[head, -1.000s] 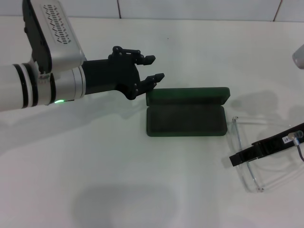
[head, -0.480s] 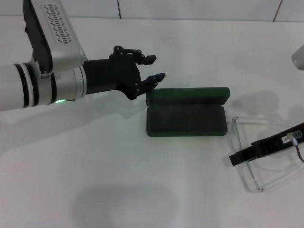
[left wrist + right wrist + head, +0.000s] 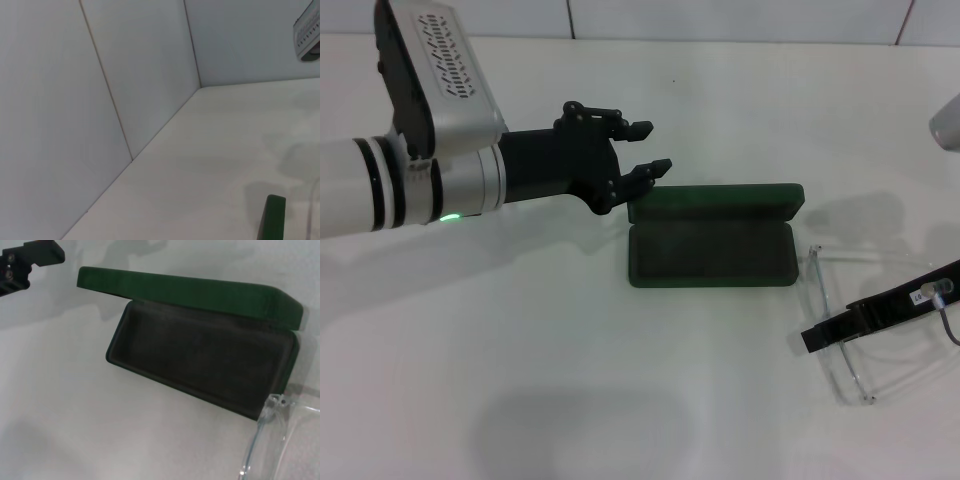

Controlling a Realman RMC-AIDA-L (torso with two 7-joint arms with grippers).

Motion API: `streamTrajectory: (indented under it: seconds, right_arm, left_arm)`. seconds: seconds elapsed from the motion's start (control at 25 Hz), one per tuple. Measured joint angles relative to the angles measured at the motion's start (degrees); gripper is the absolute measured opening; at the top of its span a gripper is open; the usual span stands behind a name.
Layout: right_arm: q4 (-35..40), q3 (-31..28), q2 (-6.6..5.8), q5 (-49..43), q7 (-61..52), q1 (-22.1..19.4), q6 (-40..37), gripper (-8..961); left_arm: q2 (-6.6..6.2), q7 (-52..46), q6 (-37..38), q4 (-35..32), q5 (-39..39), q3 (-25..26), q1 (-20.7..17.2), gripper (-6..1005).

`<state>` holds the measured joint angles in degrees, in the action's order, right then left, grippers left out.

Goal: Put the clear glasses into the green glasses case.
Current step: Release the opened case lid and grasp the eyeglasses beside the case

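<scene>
Green glasses case (image 3: 711, 247) open on surface (image 3: 520, 350), clear glasses (image 3: 840, 330) just beside. Left gripper (image 3: 646, 150) near lid corner, jaws apart, empty. Right gripper (image 3: 810, 338) at glasses; jaw state unclear.

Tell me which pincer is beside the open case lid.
The left pincer, its fingers spread by the green glasses case lid's left end; the right pincer is at the clear glasses.
</scene>
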<state>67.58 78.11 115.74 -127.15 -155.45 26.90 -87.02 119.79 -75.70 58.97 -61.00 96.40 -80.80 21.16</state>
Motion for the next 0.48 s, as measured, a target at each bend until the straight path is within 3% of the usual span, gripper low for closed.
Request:
streamTrajectory:
  seconds: [0.2, 0.48]
  right_arm:
    - [0.0, 0.0, 0.0, 0.0, 0.4, 0.0, 0.1, 481]
    - [0.1, 0.0, 0.0, 0.4, 0.6, 0.0, 0.0, 344]
  left_arm:
    - [0.0, -0.1, 0.0, 0.1, 0.0, 0.0, 0.1, 425]
    - [0.0, -0.1, -0.1, 0.1, 0.0, 0.0, 0.0, 425]
